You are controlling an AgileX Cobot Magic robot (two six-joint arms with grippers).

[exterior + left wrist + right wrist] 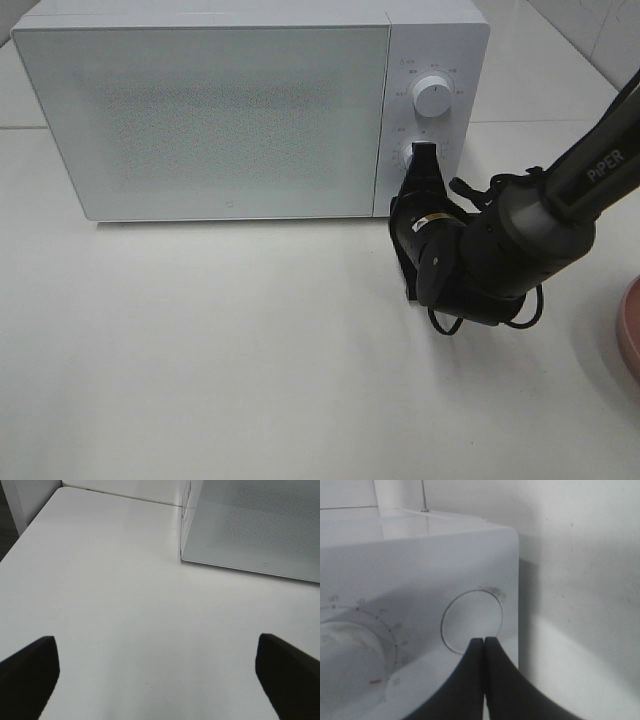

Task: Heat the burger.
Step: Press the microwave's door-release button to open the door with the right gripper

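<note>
The burger is out of view. The white microwave (250, 120) stands at the back of the table with its door closed. My right gripper (424, 152) is shut and empty, and its tips press against the control panel by the lower knob (409, 158). In the right wrist view the shut fingertips (484, 641) touch the rim of a round flat button (472, 621) next to a dial (350, 655). My left gripper (159, 680) hangs open over bare table, well short of the microwave's corner (187, 555), with nothing between its fingers (27, 675).
The upper knob (433, 97) sits above the right gripper. A pink plate (630, 335) pokes in at the right edge of the table. The right arm (560, 200) reaches in from the right. A white wall stands behind the microwave.
</note>
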